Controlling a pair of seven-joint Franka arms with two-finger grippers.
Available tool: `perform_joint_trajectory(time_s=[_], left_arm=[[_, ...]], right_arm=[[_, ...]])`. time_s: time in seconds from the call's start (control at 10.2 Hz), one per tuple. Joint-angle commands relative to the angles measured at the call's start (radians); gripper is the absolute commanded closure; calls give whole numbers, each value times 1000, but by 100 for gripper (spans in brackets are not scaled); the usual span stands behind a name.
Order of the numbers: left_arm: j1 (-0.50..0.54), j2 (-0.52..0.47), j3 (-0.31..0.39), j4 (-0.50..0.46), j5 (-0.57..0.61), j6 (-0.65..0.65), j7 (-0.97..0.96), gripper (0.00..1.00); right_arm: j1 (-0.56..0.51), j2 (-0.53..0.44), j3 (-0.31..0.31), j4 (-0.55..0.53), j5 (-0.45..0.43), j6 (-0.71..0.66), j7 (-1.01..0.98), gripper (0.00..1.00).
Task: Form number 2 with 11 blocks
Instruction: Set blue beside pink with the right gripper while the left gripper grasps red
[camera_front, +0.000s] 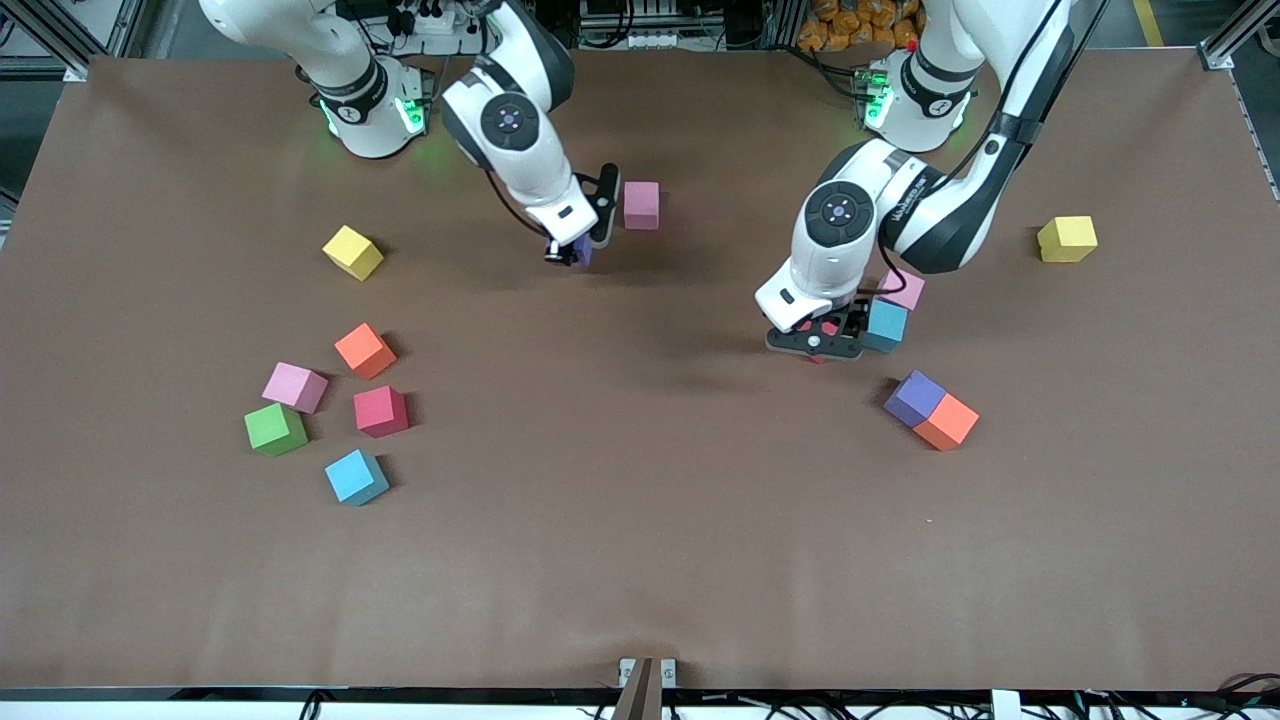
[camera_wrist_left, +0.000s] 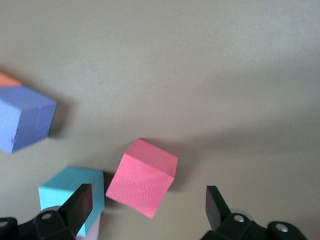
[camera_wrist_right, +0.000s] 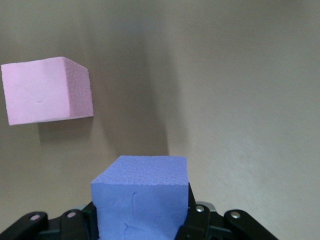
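**Purple cube carried beside pink cube; red cube framed by open claw**

Right gripper (camera_front: 578, 250) is clamped on a purple cube (camera_wrist_right: 142, 197), low over the table, just beside a pink cube (camera_front: 641, 204) toward the front camera. Left gripper (camera_wrist_left: 149, 200) is spread wide over a red cube (camera_wrist_left: 142, 177), which sits skewed to the fingers. All cubes are matte, grainy foam, sharp-edged. No digit formed yet

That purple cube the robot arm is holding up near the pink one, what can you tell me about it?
The purple cube is a small matte block that looks like foam, with a finely grained surface and a faint crack on one face. The right gripper is shut on it, fingers pressing two of its sides, and carries it level above the brown table, close to a pink cube lying on the table. Nothing else touches it.
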Motion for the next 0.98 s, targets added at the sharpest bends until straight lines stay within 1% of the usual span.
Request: perform_joint_trajectory(time_s=[0.0, 0.1, 0.2, 0.68, 0.88], left_arm=[[-3, -25, 61, -130, 16, 186, 204, 0], [-3, -25, 66, -161, 13, 231, 212, 0], [-3, -25, 66, -174, 2, 231, 208, 0], [-4, -22, 64, -208, -7, 236, 197, 0], [-4, -8, 66, -208, -9, 263, 197, 0]], right_arm=[[59, 33, -10, -32, -7, 78, 30, 92], [73, 23, -10, -55, -7, 83, 45, 92], [88, 17, -10, -72, -7, 85, 68, 92], [214, 20, -12, -77, -7, 108, 218, 92], [228, 29, -12, -83, -7, 135, 221, 92]])
